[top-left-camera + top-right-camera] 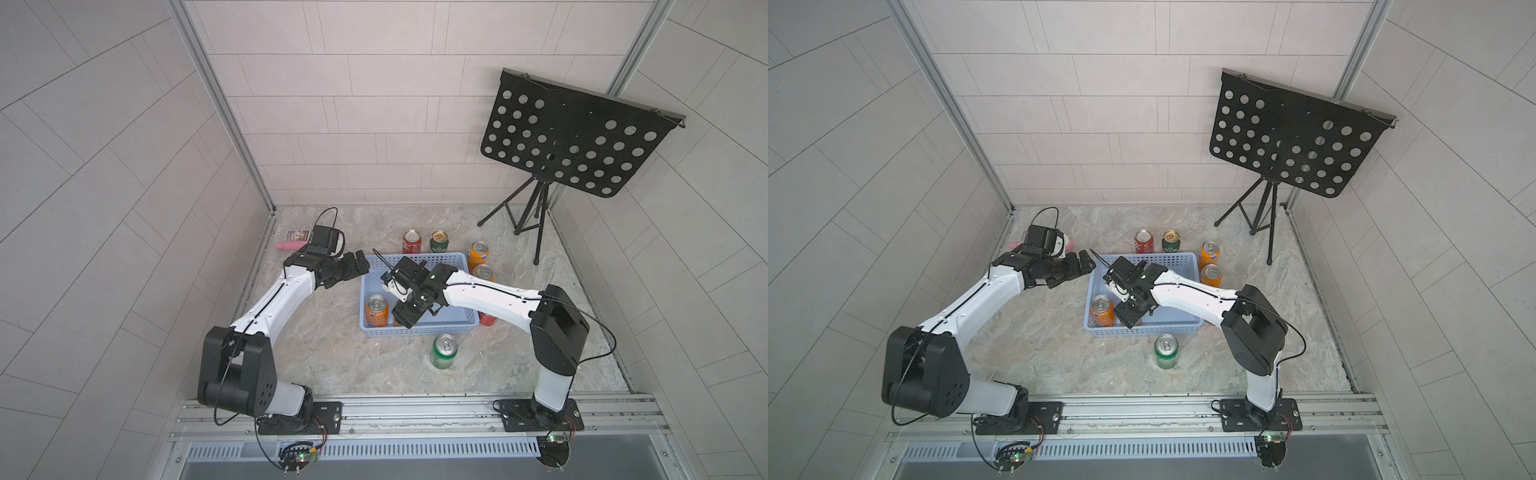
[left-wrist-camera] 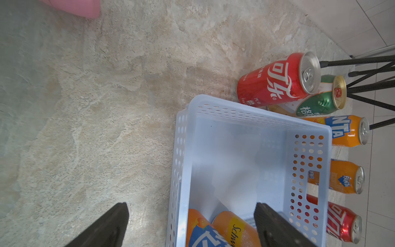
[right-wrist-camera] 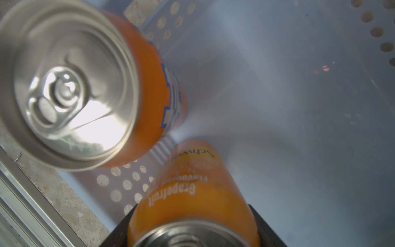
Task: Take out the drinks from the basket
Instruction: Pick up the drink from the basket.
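Top views both show a near green can (image 1: pixel 444 351) upright on the table (image 1: pixel 332 365), just in front of the basket (image 1: pixel 419 330). Inside the basket's near end are a Fanta can (image 1: pixel 376 309) and, beside it, a grapefruit can (image 3: pixel 192 188); the right gripper (image 3: pixel 191 210) is clamped on the grapefruit can. Outside the right wall: a near red can (image 1: pixel 487 319), partly behind the right arm (image 1: pixel 490 293), then an orange can (image 1: pixel 483 272) and a second orange can (image 1: pixel 478 251). Behind the far wall: a far red can (image 1: pixel 412 241) and a far green can (image 1: pixel 439 242). The left gripper (image 2: pixel 191 205), jaws spread and holding nothing, hovers over the basket's far-left corner.
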Tool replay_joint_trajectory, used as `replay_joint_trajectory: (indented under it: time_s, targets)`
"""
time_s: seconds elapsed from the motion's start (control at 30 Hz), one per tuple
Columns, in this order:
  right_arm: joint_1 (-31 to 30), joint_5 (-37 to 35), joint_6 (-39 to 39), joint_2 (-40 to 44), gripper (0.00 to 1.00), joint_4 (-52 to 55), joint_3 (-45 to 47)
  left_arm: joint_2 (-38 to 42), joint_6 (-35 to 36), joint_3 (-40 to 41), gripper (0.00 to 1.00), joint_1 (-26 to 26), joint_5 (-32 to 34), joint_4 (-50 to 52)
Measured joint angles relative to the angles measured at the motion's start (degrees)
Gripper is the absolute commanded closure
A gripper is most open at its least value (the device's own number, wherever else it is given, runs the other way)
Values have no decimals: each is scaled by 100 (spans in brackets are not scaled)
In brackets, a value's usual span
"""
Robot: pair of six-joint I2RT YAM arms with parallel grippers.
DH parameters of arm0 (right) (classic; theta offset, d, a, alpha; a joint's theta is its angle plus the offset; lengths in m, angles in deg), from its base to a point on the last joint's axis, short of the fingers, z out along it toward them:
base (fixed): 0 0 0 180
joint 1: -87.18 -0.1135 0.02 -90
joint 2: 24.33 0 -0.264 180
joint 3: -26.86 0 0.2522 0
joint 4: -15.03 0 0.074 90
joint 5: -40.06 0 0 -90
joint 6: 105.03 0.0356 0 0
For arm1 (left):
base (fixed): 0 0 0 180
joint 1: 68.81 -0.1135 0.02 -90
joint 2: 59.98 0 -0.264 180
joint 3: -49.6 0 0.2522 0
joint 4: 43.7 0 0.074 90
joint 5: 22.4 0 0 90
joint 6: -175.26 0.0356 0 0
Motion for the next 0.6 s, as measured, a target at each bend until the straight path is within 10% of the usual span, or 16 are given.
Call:
replay_joint_trajectory:
  time_s: [0.6]
  targets:
    - [0, -170, 181, 350, 76, 748, -691, 87, 0, 13, 0, 0, -94, -13]
